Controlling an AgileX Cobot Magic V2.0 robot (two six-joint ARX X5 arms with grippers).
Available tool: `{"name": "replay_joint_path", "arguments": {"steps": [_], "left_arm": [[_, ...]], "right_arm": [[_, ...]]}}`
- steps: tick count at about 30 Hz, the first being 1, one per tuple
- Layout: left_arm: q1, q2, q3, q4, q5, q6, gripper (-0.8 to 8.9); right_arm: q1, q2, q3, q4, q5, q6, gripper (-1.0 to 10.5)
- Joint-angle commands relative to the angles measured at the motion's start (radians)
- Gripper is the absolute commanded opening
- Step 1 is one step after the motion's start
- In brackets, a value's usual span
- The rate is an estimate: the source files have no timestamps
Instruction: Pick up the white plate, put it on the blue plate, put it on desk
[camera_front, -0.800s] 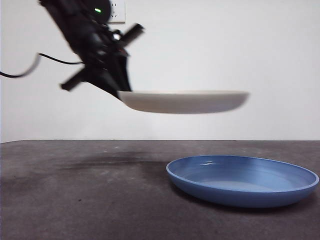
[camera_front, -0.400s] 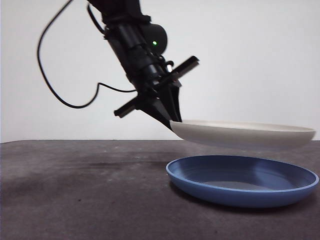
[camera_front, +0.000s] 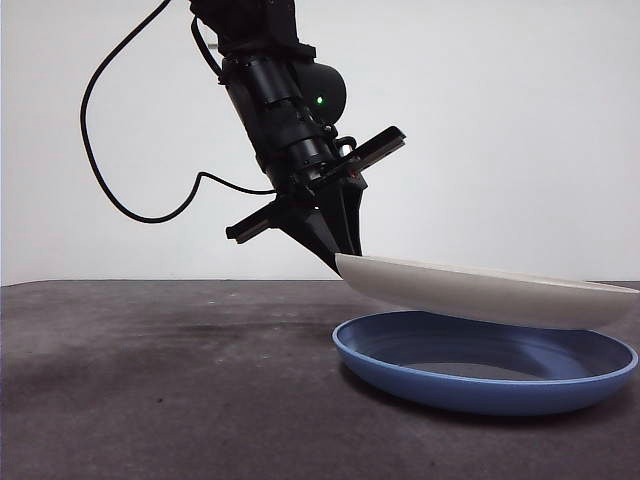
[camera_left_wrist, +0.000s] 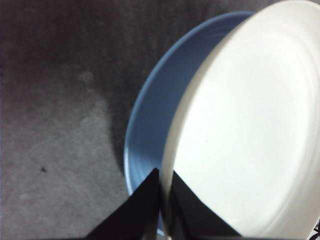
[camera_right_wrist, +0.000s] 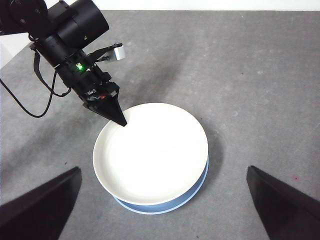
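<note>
Left gripper (camera_front: 338, 258) clamped on rim of white plate (camera_front: 490, 293), jaws pinched tight on plate edge. Plate tilted, gripped side higher, far side dipping toward blue plate (camera_front: 480, 385); contact at far rim cannot be told. From right wrist view, white plate (camera_right_wrist: 152, 152) sits almost squarely over blue plate (camera_right_wrist: 192, 192), only thin blue crescent showing. Blue plate rests flat on desk (camera_front: 150, 390). Right gripper (camera_right_wrist: 160, 210) high above, well apart from plates, jaws spread wide, holding nothing.
</note>
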Motion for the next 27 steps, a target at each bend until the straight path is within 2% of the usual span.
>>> {"name": "replay_joint_path", "arguments": {"steps": [1,18,21,25,27], "left_arm": [[-0.012,0.038,0.032,0.002,0.002,0.023,0.09],[-0.013,0.064,0.032,0.012,0.002,0.031,0.14],[-0.014,0.064,0.032,0.008,0.002,0.031,0.99],[-0.013,0.064,0.033,0.006,0.003,0.031,3.10],[-0.013,0.064,0.035,0.003,0.003,0.032,3.75]], "right_arm": [[0.002,0.003,0.018,0.006,0.002,-0.014,6.0],[0.003,0.003,0.018,0.006,-0.001,-0.014,6.0],[0.003,0.003,0.018,0.006,-0.001,-0.014,6.0],[0.003,0.003,0.018,0.006,-0.001,-0.014,6.0],[0.003,0.003,0.018,0.006,-0.001,-0.014,6.0]]}}
